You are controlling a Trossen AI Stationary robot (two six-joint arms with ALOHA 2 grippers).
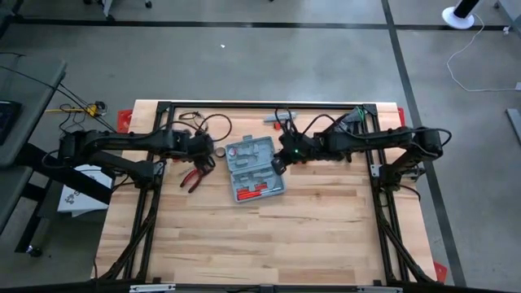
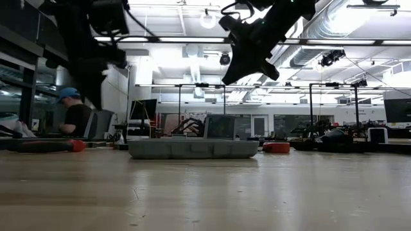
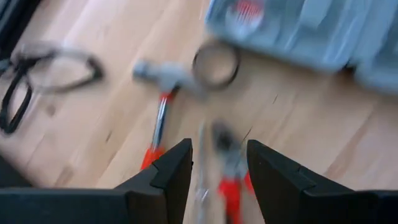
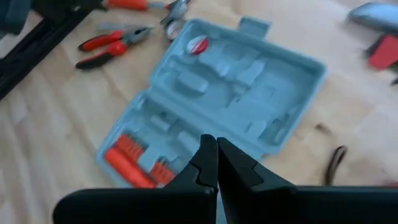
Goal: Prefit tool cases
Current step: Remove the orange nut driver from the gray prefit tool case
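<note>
Above open tool case [image 1: 255,168]: right tool [image 4: 216,163] shut, empty; left tool [image 3: 219,163] partly open, empty, over pliers [image 1: 195,174].

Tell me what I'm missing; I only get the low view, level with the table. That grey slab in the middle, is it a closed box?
Observer: No, the tool case lies open flat, recesses up.
Operator: Anything in it?
Observer: Red pieces partly fill one half.
Operator: That dark claw above it?
Observer: The right gripper, fingers shut, empty.
Operator: The other one?
Observer: The left gripper, open above red-handled pliers.
</note>
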